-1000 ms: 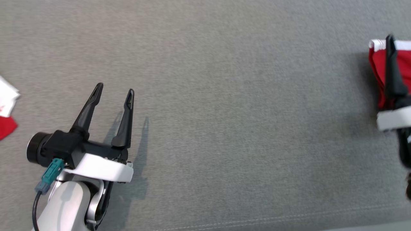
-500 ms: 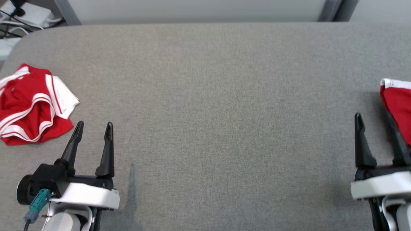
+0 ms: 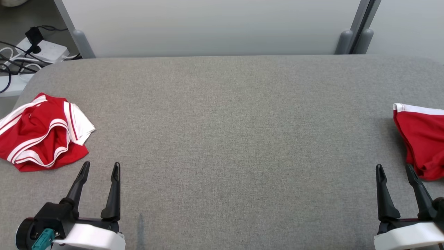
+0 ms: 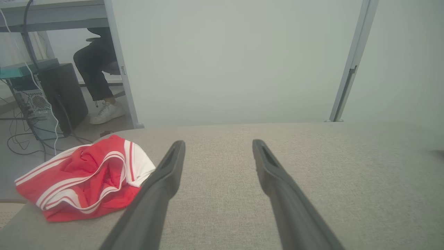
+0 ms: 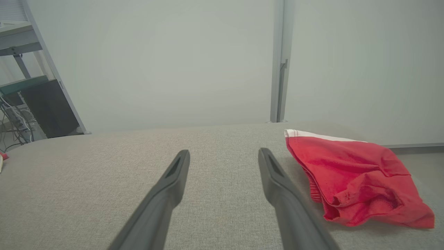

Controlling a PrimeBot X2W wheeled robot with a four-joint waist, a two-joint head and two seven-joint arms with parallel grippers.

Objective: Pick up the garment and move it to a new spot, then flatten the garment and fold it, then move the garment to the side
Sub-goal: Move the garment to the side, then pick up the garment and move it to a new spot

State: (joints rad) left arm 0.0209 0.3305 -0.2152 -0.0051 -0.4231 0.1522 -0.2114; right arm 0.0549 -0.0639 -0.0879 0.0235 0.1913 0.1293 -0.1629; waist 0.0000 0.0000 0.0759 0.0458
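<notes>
grey cloth covers the desk (image 3: 225, 121). a crumpled red and white garment (image 3: 41, 133) lies at its left end, just ahead of the left gripper (image 3: 101, 165), whose fingers stand apart, holding nothing. a second red garment (image 3: 421, 139) lies at the right edge, just beside the right gripper (image 3: 393, 167), its fingers likewise apart and empty.

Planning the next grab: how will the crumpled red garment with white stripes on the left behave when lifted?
The red garment with white stripes looks floppy: it lies in loose folds. Probably light, being thin cloth. Pinched at one spot, it would likely hang and unfurl.
</notes>
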